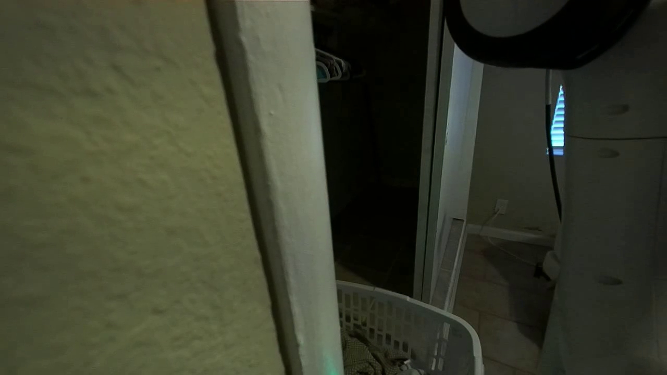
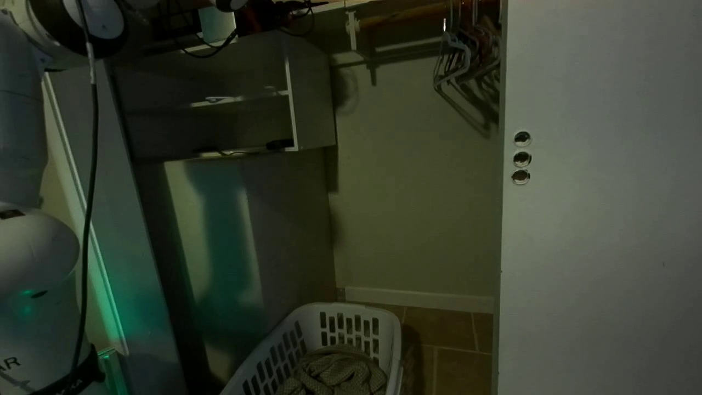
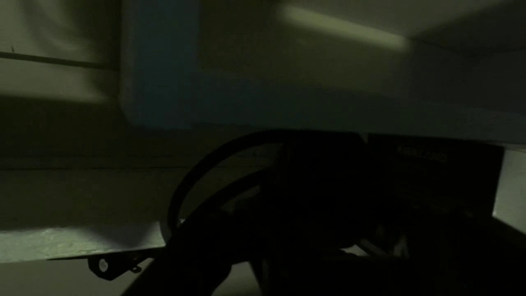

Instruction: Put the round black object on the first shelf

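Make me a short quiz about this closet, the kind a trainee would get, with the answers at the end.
1. True or false: the shelf unit is higher up than the laundry basket.

2. Where do the hangers hang?
A. From the shelf unit
B. From the rod
C. From the rim of the laundry basket

3. Fill in the missing word: inside the laundry basket lies a crumpled ____.

Key: 1. True. 2. B. 3. Cloth.
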You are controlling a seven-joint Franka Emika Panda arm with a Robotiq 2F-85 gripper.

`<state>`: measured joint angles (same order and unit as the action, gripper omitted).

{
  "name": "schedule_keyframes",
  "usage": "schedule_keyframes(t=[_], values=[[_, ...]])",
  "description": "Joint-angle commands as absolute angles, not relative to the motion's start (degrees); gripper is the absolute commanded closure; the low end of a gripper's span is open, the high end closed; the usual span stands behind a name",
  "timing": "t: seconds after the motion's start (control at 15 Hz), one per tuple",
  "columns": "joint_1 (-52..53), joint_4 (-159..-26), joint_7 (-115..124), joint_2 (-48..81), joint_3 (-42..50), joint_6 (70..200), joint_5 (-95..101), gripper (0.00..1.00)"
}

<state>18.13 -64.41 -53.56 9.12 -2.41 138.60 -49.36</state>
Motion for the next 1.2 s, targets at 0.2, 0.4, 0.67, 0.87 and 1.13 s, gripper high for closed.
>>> schedule_keyframes(t=[0.2,0.4,0.67,0.87,1.13], values=[[18.2,-62.5,-50.9,9.3,-1.9,137.2,-47.5,0.80],[18.1,-63.8,-50.0,7.9,-1.6,137.0,-46.6,0.80],[17.8,-66.0,-50.8,5.0,-1.6,137.3,-47.9,0.80],[17.3,-68.5,-52.2,2.2,-1.5,136.9,-49.2,0.80],[16.5,-75.0,-54.0,-3.6,-1.0,134.2,-50.3,0.80]])
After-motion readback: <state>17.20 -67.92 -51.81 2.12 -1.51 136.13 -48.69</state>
